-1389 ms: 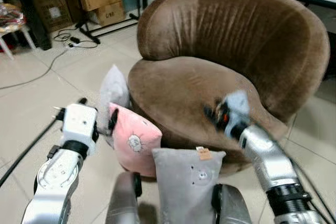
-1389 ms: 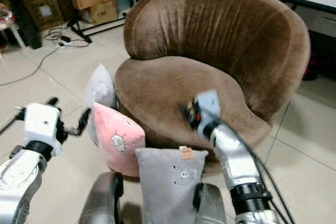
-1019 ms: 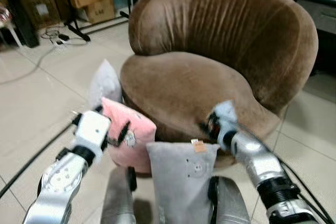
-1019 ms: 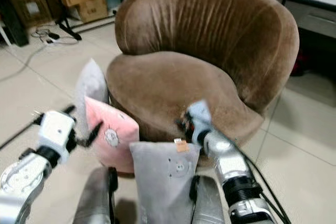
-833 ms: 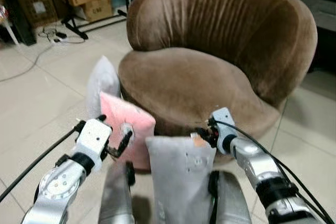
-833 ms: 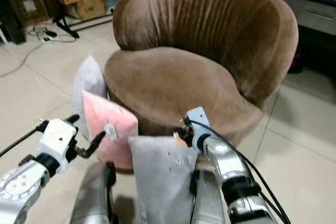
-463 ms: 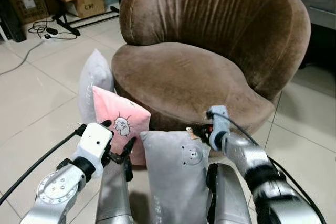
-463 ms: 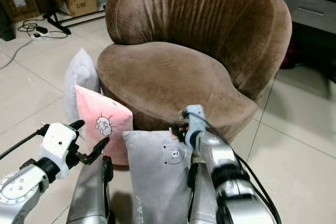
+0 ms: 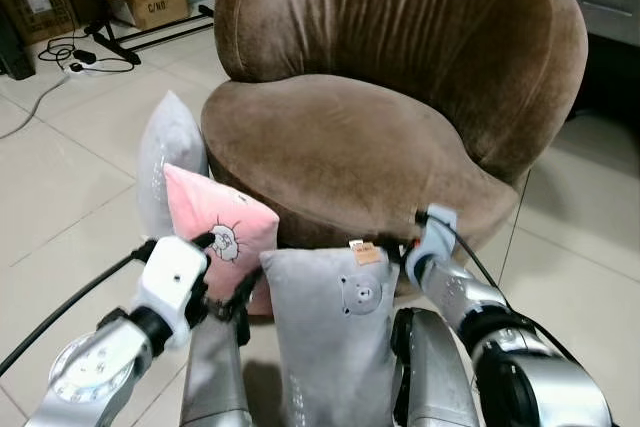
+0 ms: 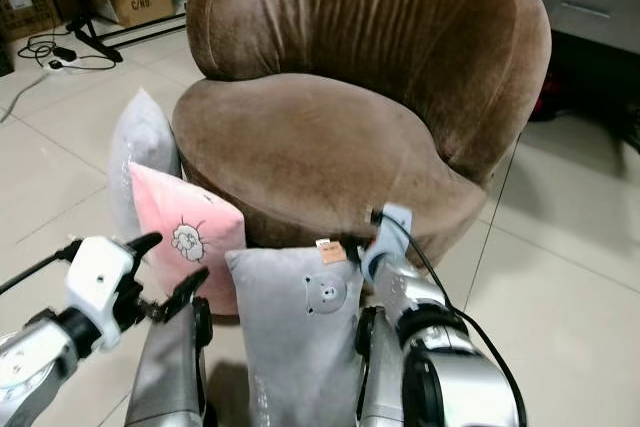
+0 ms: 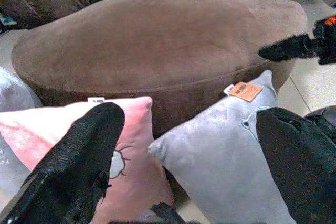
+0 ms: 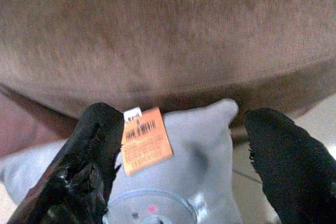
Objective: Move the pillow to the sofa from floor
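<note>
Grey pillow [image 9: 335, 337] is stood upright on the floor [image 9: 60, 177], leaned against the sofa [image 9: 350, 137] base at 6 o'clock of the seat, directly between the robot's legs. An orange tag [image 9: 365, 253] is seen at its top edge.

Right gripper [image 12: 181, 145] is held at the pillow's top right corner, fingers spread wide and straddling that corner; nothing is gripped yet. Placement is judged to be a setup for a pinch on the corner.

Left gripper [image 11: 189, 145] is held at 9 o'clock of the grey pillow, fingers wide apart, nothing held, aimed at the gap between it and the pink pillow [image 9: 222, 237]. Likely staged for a two-sided lift.

A second grey pillow [image 9: 168, 162] is propped behind the pink one, at 9 o'clock of the sofa.
</note>
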Controlling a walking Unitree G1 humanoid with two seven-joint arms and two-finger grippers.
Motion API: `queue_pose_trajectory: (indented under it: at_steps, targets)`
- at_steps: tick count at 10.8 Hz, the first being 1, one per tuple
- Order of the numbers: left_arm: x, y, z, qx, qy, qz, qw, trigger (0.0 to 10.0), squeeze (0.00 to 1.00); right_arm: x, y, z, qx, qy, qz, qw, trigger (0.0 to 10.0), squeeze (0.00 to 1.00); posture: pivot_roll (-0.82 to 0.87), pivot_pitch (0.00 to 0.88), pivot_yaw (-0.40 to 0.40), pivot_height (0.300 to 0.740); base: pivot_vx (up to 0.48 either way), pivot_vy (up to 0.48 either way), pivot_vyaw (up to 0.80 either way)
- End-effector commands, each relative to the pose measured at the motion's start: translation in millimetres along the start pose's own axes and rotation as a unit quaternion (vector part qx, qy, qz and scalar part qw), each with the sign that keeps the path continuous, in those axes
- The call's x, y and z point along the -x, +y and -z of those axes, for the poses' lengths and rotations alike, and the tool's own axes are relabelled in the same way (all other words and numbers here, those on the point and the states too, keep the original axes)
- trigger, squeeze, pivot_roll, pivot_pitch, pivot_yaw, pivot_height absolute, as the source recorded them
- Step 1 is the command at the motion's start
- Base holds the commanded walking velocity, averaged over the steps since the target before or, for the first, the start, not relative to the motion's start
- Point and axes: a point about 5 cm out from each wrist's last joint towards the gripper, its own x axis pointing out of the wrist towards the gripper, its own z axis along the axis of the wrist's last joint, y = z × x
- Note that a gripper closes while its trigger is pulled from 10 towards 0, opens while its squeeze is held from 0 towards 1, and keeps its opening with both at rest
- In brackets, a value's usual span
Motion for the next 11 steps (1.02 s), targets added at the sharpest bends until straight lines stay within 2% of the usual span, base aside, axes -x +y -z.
queue_pose_trajectory:
  at_steps: [1, 3, 6, 7, 8, 9, 11]
  targets:
    - [3.9, -0.5, -5, 0.002, -0.008, 0.004, 1.000, 10.0, 0.00, -1.2, 5.1, -9, -0.024, -0.021, -0.006, 0.999, 10.0, 1.00, 0.07, 0.082, -0.047, 0.461, 0.000, 0.000, 0.00]
    - [13.6, -3.3, -11, 0.006, -0.016, 0.007, 1.000, 10.0, 0.00, -2.2, 12.3, -13, -0.034, -0.037, -0.023, 0.998, 10.0, 1.00, 0.07, 0.128, -0.071, 0.461, 0.000, 0.000, 0.00]
    - [27.6, -14.9, -17, 0.016, -0.017, 0.010, 1.000, 10.0, 0.00, -1.4, 6.1, -3, -0.017, -0.030, -0.008, 0.999, 10.0, 1.00, 0.08, 0.196, -0.094, 0.461, 0.000, 0.000, 0.00]
    - [32.0, -19.1, -18, 0.020, -0.014, 0.013, 1.000, 10.0, 0.00, -1.1, 5.6, -3, -0.011, -0.038, -0.009, 0.999, 10.0, 0.06, 0.08, 0.204, -0.094, 0.461, 0.000, 0.000, 0.00]
    - [38.0, -24.4, -20, 0.025, -0.010, 0.017, 0.999, 10.0, 0.00, -1.0, 5.6, -2, -0.026, -0.045, -0.004, 0.999, 10.0, 0.00, 0.09, 0.221, -0.092, 0.461, 0.000, 0.000, 0.00]
    - [44.0, -28.5, -23, 0.030, -0.007, 0.018, 0.999, 10.0, 0.00, -1.1, 6.7, -1, -0.045, -0.048, -0.002, 0.998, 10.0, 0.00, 0.10, 0.239, -0.090, 0.461, 0.000, 0.000, 0.00]
    - [55.2, -35.1, -24, 0.040, 0.005, 0.013, 0.999, 10.0, 0.00, -2.2, 20.9, -3, -0.103, -0.064, -0.028, 0.992, 10.0, 0.00, 0.11, 0.262, -0.093, 0.461, 0.000, 0.000, 0.00]
